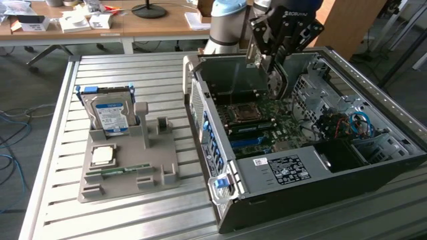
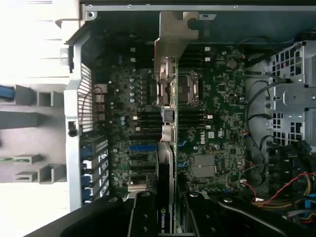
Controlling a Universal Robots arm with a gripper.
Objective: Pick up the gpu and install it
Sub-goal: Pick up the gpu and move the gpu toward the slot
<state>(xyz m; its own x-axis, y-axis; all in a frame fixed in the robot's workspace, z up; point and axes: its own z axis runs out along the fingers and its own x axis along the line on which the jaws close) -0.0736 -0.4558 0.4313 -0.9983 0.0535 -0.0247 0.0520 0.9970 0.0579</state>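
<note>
Gripper [image 2: 169, 207] clamped on gpu [image 2: 168, 98] edge-on over open case [image 1: 267, 190]; card looks light, stiff, fragile, best gripped by board edges.

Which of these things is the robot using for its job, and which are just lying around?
For the job: the graphics card, gripped in the robot's fingers; the open computer case below it; the circuit board inside.

Just lying about: the hard drive, the square chip and the thin memory strip, all on the grey holder.
</note>
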